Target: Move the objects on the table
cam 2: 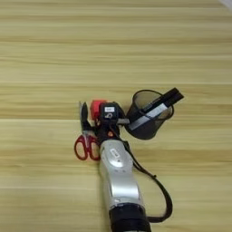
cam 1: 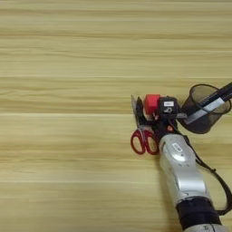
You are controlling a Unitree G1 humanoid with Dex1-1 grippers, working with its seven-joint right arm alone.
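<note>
Because the three objects sit bunched together toward the right edge of the table (cam 1: 68,68), any move on one risks disturbing the others. Red-handled scissors (cam 1: 142,131) lie flat, blades pointing toward the far edge, handle loops toward the near edge. Small red cube (cam 1: 151,103) sits just right of the blades, close enough that touching or apart cannot be told. Black mesh pen cup (cam 2: 147,115) stands further right, tilted or lying over; its open mouth faces the camera, and a black-and-silver marker (cam 2: 156,108) sticks out past its rim toward the far right.

Silver forearm (cam 2: 118,179) comes up from the near edge, a black cable looping off its right side. Right gripper (cam 1: 156,118) is down among the cube, the scissor blades and the cup. A black wrist block with a white label sits behind the fingers, which are apart and not clamped on anything.

Likely trouble, as judgement:
- Scissors lie flat and thin; fingers may skid over the blades and shove them sideways rather than lift them.
- Cube could get nudged away by a finger closing beside it.
- Cup looks light and round; a brush from the wrist could roll it and spill the marker.
- Trailing cable might snag the cup on a rightward sweep.
</note>
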